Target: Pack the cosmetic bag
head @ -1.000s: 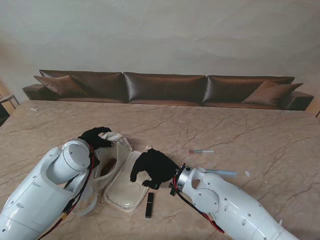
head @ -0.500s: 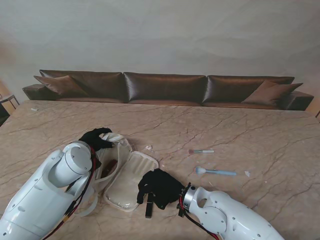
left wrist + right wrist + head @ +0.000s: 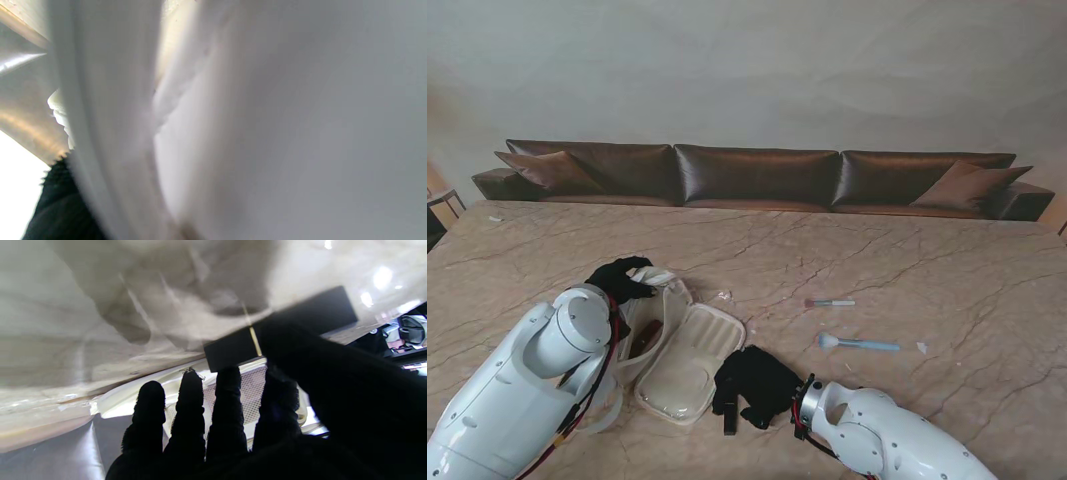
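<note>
- My right hand sits low over the black lipstick tube, which lies on the table just beside the near edge of the open bag. In the right wrist view the thumb lies across the tube and the four fingers reach past it, not curled; I cannot tell if the tube is really gripped.
- My left hand is closed on the far rim of the cosmetics bag and holds it. The left wrist view is mostly blurred white material.
- The cream bag lies open on the marble table, with its flap spread toward my right hand and a dark item inside the pocket.
- A blue-handled brush and a thin pink-tipped stick lie to the right, well apart from the bag.
</note>
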### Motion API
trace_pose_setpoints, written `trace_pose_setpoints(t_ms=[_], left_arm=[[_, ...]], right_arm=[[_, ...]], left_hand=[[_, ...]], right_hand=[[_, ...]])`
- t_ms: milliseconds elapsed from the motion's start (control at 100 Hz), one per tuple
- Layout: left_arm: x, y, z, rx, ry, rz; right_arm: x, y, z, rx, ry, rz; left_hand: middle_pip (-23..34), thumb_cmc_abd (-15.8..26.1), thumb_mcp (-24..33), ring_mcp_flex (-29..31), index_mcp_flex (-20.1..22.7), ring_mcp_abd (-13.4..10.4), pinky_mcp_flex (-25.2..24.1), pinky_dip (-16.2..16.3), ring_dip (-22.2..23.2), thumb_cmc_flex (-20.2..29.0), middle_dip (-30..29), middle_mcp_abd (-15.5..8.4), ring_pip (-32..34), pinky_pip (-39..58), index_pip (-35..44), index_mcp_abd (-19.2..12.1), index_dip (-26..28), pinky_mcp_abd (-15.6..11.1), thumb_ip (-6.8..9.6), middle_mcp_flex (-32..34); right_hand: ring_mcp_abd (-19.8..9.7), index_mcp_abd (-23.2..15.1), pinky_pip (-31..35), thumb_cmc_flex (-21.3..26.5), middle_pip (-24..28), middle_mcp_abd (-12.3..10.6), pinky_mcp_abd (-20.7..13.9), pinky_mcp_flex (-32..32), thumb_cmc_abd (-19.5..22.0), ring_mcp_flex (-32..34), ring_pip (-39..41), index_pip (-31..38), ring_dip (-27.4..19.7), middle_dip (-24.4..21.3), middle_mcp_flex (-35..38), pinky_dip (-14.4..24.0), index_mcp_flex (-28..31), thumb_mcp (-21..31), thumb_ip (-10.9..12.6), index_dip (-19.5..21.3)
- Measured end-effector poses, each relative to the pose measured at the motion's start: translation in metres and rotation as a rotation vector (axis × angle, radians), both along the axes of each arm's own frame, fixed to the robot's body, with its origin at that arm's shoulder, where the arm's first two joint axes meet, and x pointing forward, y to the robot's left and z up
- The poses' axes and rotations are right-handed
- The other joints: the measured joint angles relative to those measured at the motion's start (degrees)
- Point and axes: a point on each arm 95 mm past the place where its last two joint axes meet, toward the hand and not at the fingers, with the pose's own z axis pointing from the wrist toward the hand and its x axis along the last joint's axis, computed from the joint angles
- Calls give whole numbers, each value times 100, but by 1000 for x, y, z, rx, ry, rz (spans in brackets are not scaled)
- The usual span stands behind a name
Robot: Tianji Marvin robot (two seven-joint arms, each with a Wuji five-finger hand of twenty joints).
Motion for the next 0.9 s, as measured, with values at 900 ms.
trace_pose_setpoints(t_ms=[900], left_arm=[[-2,3,-2,-45,9,-6]], right_arm=[[30,-14,12,-14,-158,-40]], left_hand=[[0,0,0,0,0,0,0,0,2,-2,0,0,1,0,0,0,0,0,0,0]], right_hand=[[0,-806,286,-580,216,-95,17,503,-417,631,80,959,1,70,653,-59,691,-266,-1166,781]])
